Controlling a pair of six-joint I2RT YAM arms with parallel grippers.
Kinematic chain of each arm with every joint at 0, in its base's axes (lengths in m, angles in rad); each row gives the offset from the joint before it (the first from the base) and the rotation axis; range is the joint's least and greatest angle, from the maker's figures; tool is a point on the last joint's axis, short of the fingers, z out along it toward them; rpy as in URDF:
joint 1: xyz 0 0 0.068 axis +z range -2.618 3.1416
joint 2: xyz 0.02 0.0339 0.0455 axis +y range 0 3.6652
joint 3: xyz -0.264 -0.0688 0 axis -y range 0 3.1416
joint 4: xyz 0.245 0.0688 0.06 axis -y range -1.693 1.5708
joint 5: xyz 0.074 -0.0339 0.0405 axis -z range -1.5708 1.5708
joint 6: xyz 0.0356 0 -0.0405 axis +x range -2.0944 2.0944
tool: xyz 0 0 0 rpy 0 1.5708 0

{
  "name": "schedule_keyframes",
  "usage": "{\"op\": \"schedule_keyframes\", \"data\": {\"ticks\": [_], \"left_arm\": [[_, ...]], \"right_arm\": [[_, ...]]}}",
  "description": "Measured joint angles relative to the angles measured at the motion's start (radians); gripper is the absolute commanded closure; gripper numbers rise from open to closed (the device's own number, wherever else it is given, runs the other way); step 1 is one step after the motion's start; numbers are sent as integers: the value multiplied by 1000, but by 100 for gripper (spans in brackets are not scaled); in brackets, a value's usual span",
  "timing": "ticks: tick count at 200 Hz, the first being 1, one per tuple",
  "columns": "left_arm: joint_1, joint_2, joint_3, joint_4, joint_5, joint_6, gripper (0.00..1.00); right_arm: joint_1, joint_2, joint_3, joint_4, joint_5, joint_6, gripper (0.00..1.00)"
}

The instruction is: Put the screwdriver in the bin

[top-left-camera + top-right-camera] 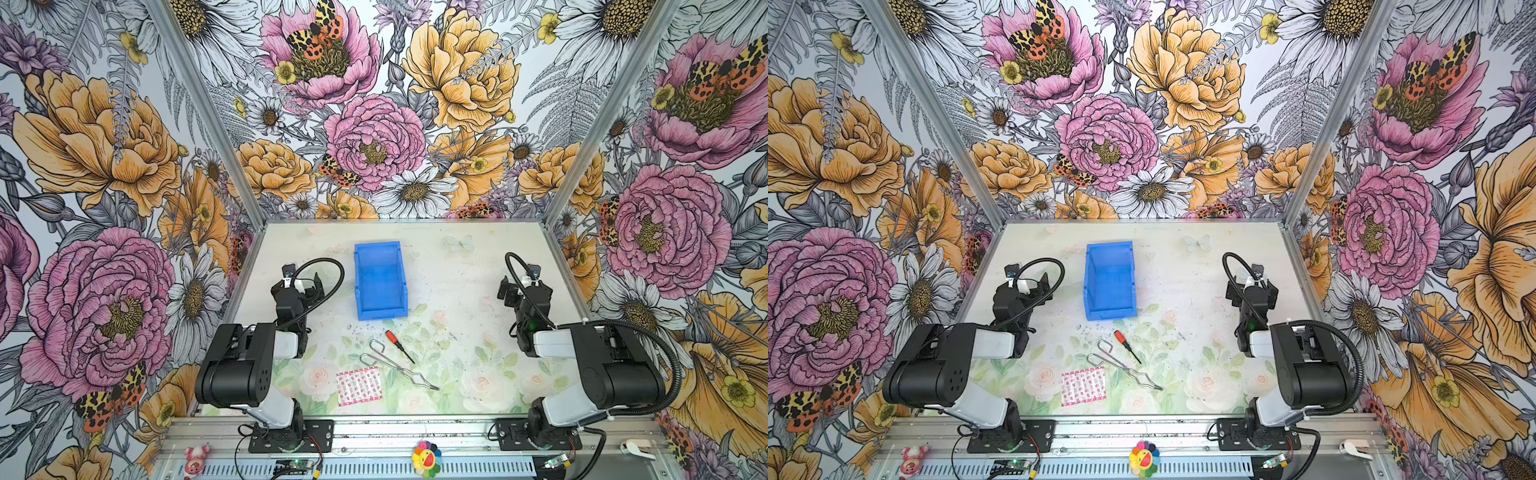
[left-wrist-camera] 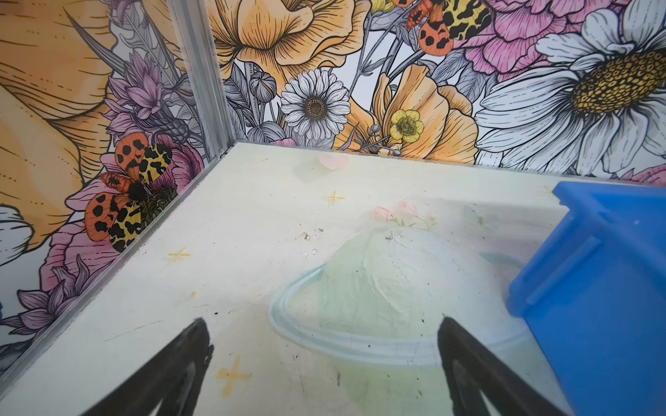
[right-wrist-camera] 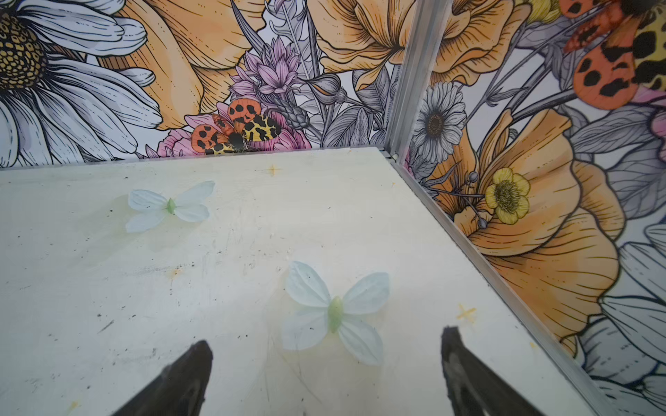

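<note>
Left end effector (image 2: pixel 322 324) sits near the left edge of the counter (image 1: pixel 457 291), spread wide and empty, with the blue bin (image 1: pixel 381 286) beside it mid-counter, nearer the back edge. Pink packet (image 1: pixel 359 386) and wire tongs (image 1: pixel 405 372) lie by the front edge, and the screwdriver (image 1: pixel 395 340) lies flat on the counter between the bin's low lip and the tongs, apart from the bin, red handle toward it. Right end effector (image 3: pixel 326 335) is near the right edge, spread wide, holding nothing.
</note>
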Motion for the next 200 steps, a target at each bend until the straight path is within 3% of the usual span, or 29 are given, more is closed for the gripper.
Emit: {"op": "schedule_keyframes", "data": {"ticks": [94,129,200], "left_arm": [[0,0,0,-8,0,0,1],[0,0,0,-8,0,0,1],[0,0,0,-10,0,0,1]], "right_arm": [[-2,0,0,0,0,0,1],[-39,0,0,0,-72,12,1],[-42,0,0,1,-101,15,0]]}}
